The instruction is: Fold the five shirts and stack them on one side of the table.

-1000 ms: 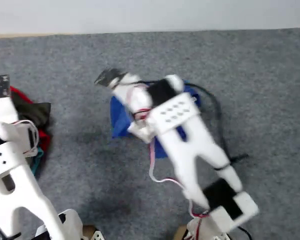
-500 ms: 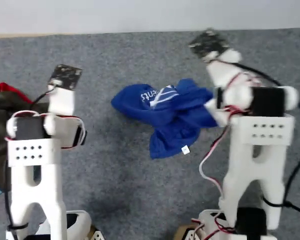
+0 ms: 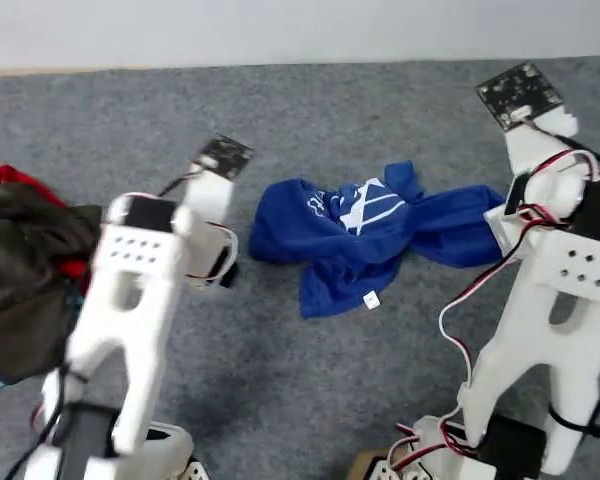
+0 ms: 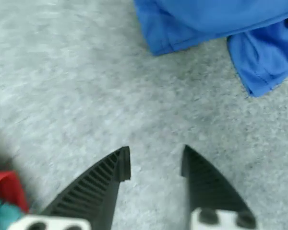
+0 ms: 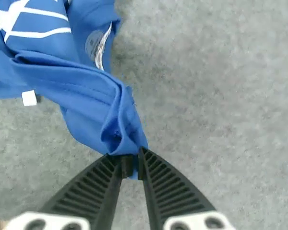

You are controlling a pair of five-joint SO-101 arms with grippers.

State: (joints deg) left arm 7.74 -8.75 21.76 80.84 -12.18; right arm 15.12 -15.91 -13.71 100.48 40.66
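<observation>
The right gripper (image 5: pixel 131 157) has its jaws closed narrowly on a bunched fold at one end of the blue shirt (image 5: pixel 53 72), so the cloth is pinched between the ribbed black fingers (image 5: pixel 103 179) and drawn out in a ridge from the shirt's body. The right arm (image 3: pixel 555 290) stands at that end of the shirt, its wrist bent over the stretched end. The left gripper (image 4: pixel 155 160) has its jaws about half open with nothing between them, hanging over the grey table covering (image 4: pixel 62 86) just beside the shirt's opposite edge and not touching it. The left arm (image 3: pixel 130 300) leans in toward the shirt from that side. The shirt lies crumpled and unfolded on the covering between the two arms. It carries a white printed design (image 3: pixel 355 205) with lettering too creased to make out, a small white tag (image 3: pixel 371 299) at the hem nearest the arm bases, and a neck label (image 5: pixel 98 45) whose print is too small to tell. Beyond the left arm, well apart from the shirt, sits a heap of dark, red and teal clothes (image 3: pixel 25 270).
</observation>
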